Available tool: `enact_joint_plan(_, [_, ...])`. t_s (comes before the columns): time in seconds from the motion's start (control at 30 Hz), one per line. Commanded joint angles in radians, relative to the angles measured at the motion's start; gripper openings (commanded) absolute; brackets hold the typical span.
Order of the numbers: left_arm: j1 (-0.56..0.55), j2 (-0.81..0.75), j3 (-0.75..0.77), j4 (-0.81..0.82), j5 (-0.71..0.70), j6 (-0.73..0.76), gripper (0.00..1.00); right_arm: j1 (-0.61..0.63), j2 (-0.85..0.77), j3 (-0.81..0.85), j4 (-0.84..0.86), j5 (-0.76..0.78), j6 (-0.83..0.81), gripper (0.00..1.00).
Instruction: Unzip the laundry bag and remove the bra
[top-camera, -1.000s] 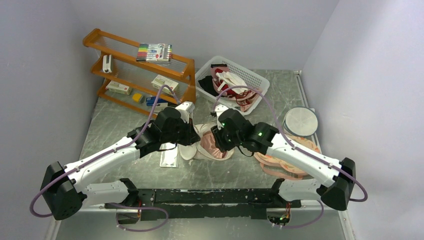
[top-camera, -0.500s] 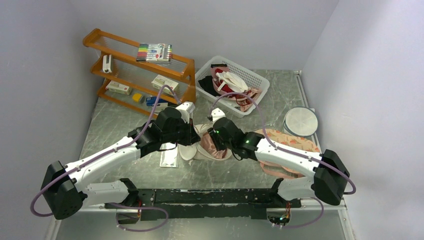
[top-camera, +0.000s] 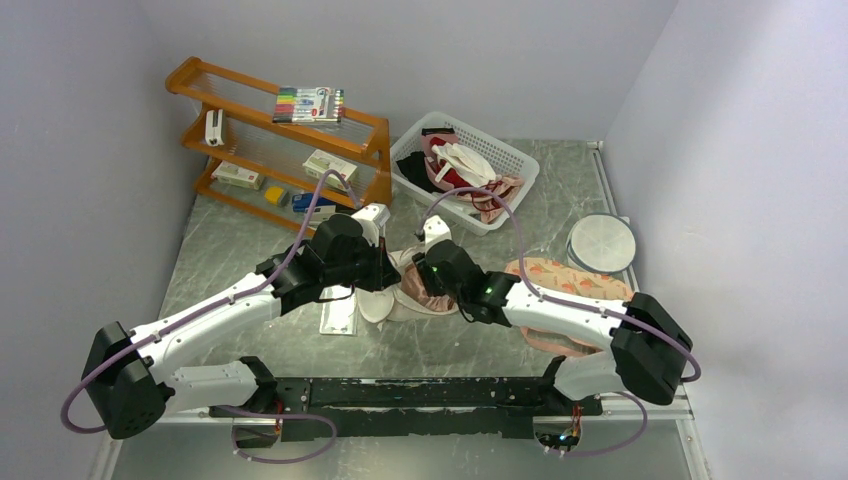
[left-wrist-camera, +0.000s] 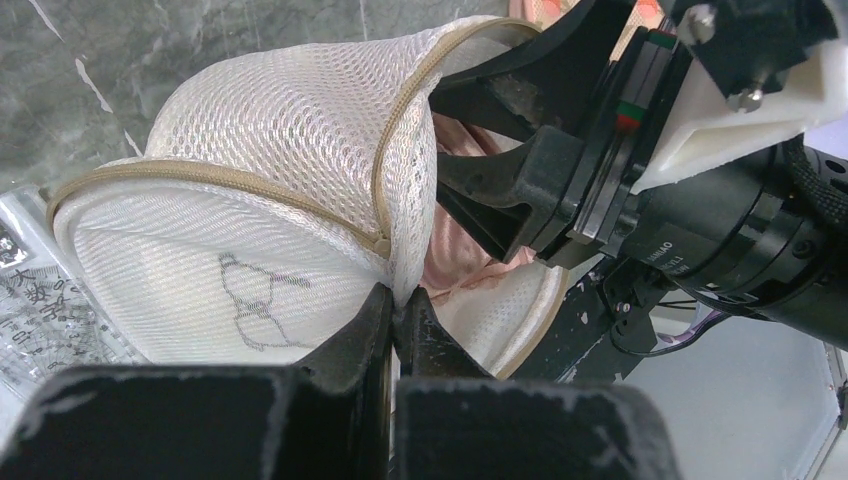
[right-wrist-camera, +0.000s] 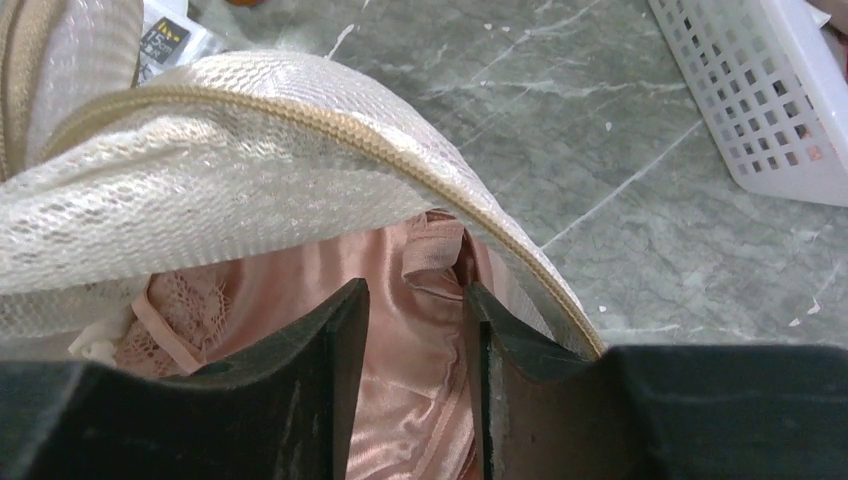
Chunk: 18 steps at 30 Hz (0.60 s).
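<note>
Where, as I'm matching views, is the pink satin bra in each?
Top external: mid-picture, pink satin bra inside the open cream mesh laundry bag.
Left wrist: bra right of centre, behind the bag's flap.
Right wrist: bra bottom centre.
Shared landmark: the bag's beige zip rim.

Orange wooden rack (top-camera: 280, 140) back left, marker pack (top-camera: 309, 104) on its top shelf. White basket (top-camera: 497, 150) of clothes beside it. Grey disc (top-camera: 602, 243) far right on the table (top-camera: 230, 250), peach patterned pads (top-camera: 570, 278) just nearer. Clear packet (top-camera: 338, 314) lies flat, centre-left.

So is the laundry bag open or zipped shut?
Open. The laundry bag gapes along its zip, the pink bra shows inside, and the right fingers reach into the gap.
</note>
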Motion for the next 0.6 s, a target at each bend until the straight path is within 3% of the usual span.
enact_joint_plan(0.0, [0.0, -0.003, 0.018, 0.016, 0.003, -0.002, 0.07, 0.003, 0.008, 0.003, 0.076, 0.049, -0.019, 0.41])
enact_joint_plan(0.23, [-0.001, 0.003, 0.023, 0.018, 0.01, 0.004, 0.07, 0.003, 0.085, -0.003, 0.138, 0.067, -0.032, 0.42])
enact_joint_plan(0.37, [-0.001, 0.0, 0.028, 0.005, 0.005, 0.009, 0.07, 0.003, 0.113, 0.042, 0.099, 0.06, -0.027, 0.31])
enact_joint_plan(0.57, [-0.001, -0.026, 0.007, 0.008, -0.021, 0.001, 0.07, 0.003, 0.023, 0.056, 0.008, 0.01, 0.007, 0.16])
